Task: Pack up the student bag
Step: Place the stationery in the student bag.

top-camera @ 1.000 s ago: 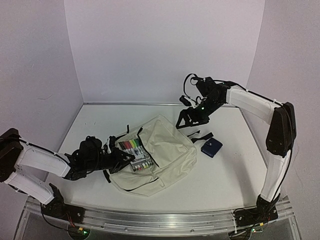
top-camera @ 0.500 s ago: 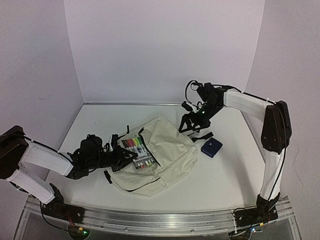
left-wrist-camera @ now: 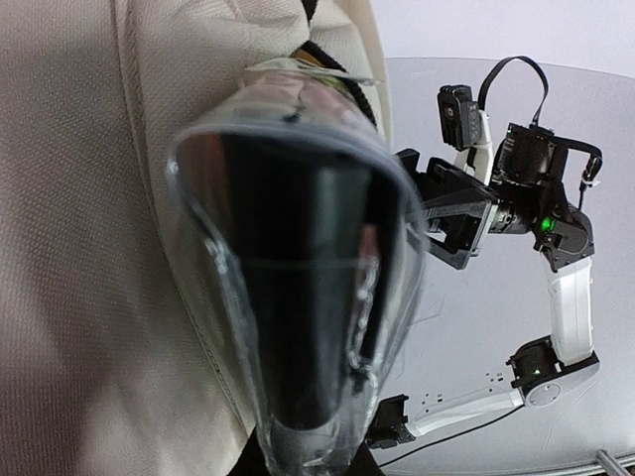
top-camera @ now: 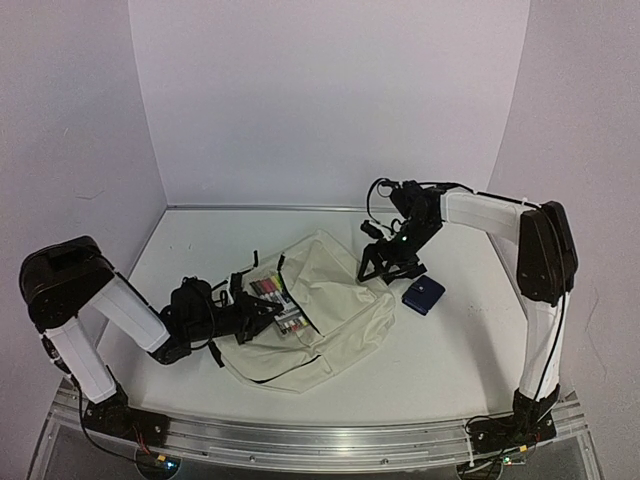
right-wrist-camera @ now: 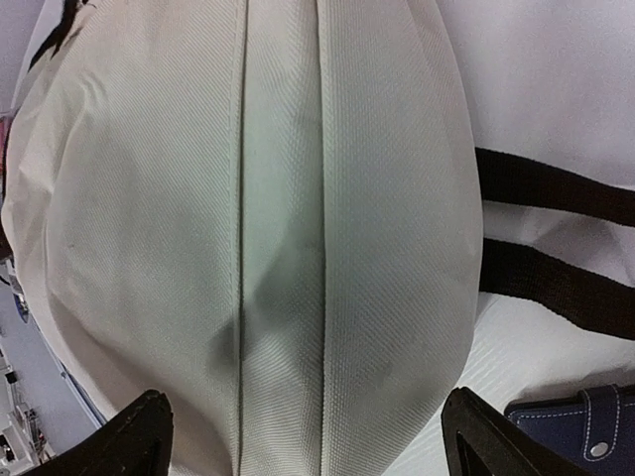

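Note:
The student bag, a cream backpack, lies on its side mid-table with its opening toward the left. My left gripper is shut on a clear plastic pack of coloured markers, whose far end sits at the bag's opening. In the left wrist view the clear pack fills the middle, with the bag's fabric beside it. My right gripper hovers open just over the bag's far right end. In the right wrist view the cream fabric lies between the open fingertips, which hold nothing.
A small navy pouch lies on the table right of the bag, close to my right gripper; its corner shows in the right wrist view. The bag's black straps trail toward it. White walls enclose the table on three sides.
The right gripper has dropped down and toward the bag's right end. The left arm has raised its elbow and nudged the marker pack slightly further into the opening.

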Motion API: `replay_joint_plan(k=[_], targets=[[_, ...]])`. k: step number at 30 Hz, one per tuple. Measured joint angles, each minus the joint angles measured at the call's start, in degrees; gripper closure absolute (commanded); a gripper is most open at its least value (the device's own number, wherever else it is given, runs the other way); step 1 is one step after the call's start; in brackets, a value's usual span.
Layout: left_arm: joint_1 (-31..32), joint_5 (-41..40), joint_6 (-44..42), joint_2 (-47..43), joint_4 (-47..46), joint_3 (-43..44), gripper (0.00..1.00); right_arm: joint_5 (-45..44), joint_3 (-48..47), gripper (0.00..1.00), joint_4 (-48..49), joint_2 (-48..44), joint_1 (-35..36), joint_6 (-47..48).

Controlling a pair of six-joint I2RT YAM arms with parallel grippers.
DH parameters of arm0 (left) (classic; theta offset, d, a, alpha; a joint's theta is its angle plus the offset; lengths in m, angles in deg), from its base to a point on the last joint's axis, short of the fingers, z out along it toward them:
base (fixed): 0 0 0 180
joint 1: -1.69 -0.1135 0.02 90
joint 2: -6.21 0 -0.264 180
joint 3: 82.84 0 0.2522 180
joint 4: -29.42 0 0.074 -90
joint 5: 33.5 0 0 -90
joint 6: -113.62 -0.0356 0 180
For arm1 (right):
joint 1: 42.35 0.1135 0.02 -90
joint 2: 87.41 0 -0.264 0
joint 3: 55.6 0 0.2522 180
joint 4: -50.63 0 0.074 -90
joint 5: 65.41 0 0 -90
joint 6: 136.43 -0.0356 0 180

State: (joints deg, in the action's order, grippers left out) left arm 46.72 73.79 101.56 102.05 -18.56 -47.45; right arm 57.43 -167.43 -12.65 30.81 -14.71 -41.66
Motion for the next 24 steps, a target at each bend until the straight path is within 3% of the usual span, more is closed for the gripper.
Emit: replay_joint_plan(k=[9,15,21,24], targets=[[3.05,1.97,3.17,13.76,-12.30,5.50,1.00,3.85,3.04,0.13,0.95,0.61,-0.31,0.77],[3.05,3.22,3.15,17.15,-13.61,10.35,0.98,5.65,3.92,0.14,1.11,0.60,-0.35,0.85],[3.09,2.17,1.47,17.03,-7.76,14.50,0.64,6.83,4.23,0.13,1.10,0.59,-0.33,0.77],[3.11,-0.36,1.39,14.20,-2.61,13.99,0.57,6.99,4.26,0.13,1.08,0.50,-0.33,0.72]])
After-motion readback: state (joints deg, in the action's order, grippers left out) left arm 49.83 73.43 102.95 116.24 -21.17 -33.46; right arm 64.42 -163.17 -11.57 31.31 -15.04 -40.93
